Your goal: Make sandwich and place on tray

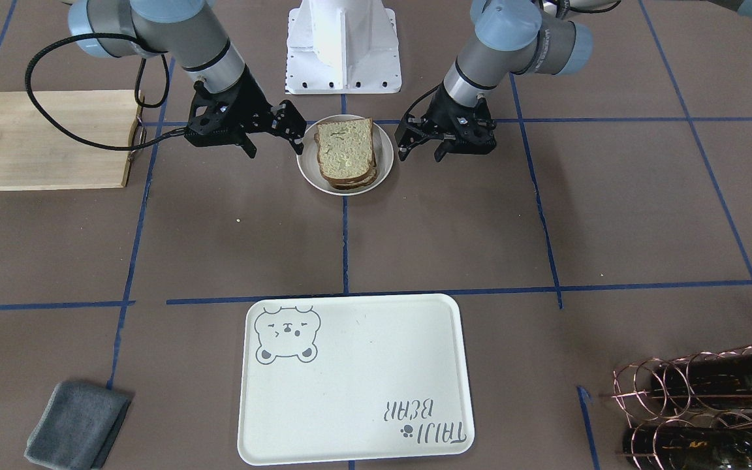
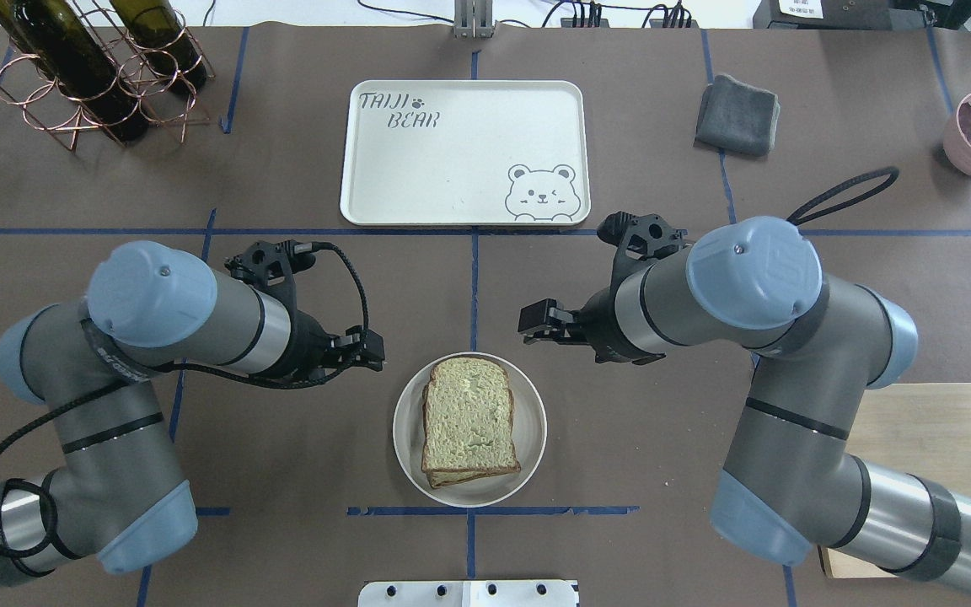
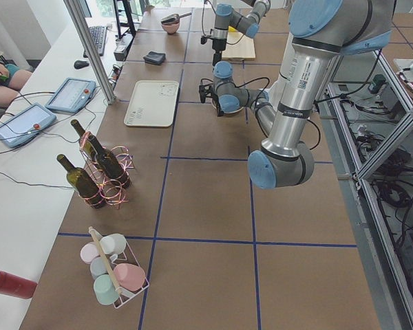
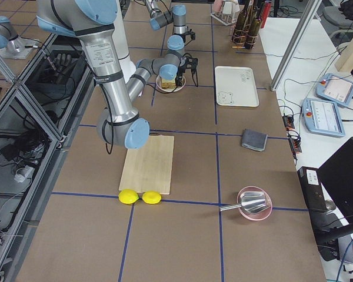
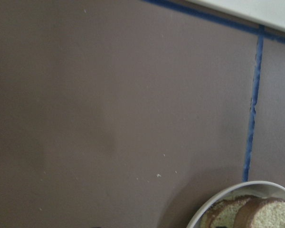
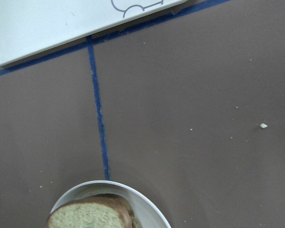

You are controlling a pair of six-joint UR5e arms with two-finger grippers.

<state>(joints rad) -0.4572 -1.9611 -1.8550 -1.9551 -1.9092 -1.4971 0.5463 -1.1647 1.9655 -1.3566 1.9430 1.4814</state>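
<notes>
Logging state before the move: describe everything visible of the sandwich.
The sandwich is two stacked slices of pale, slightly greenish bread with dark brown crust, the lower one peeking out at one edge. No egg shows. It lies flat on a small round white plate, between the left gripper and the right gripper, both open, neither touching it. The tray lies apart, farther out.

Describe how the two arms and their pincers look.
The left arm and right arm are silver-grey tubes with pale blue joint caps. The left pincer and right pincer are black, two-fingered. A black cable loops along each wrist.
</notes>
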